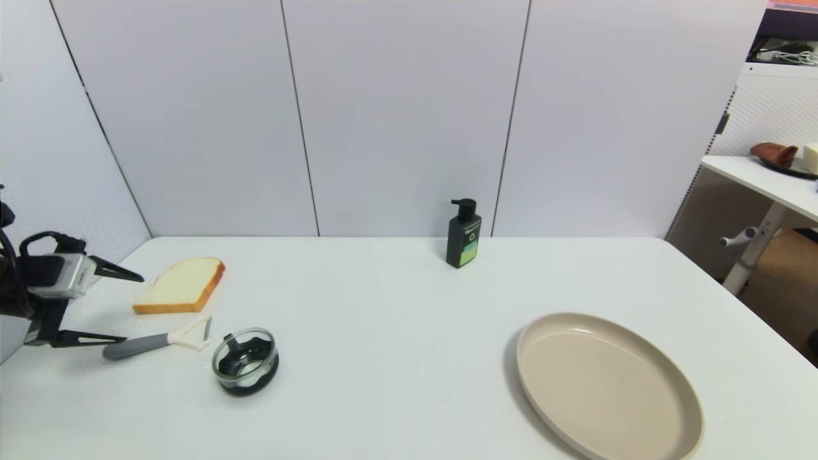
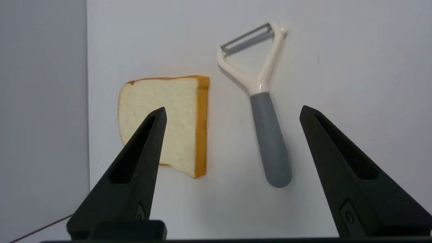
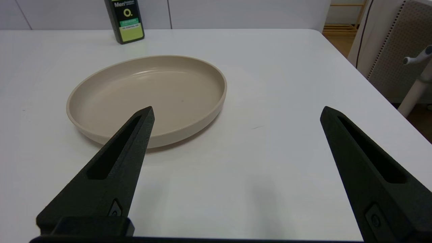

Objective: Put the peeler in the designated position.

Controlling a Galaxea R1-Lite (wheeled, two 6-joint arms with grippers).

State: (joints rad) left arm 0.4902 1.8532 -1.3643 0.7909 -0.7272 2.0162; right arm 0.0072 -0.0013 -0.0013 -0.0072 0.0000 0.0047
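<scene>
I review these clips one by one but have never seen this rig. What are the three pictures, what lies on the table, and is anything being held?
It is a two-armed robot at a white table. One picture comes from its head camera; the others from a camera on each wrist, with black fingers rising from the bottom edge.

The left gripper hangs open beside the peeler, which lies flat, unheld, between a bread slice and a small glass bowl. A pump bottle stands at the back; a beige plate lies on the right. The right gripper is open near the plate, holding nothing.
</scene>
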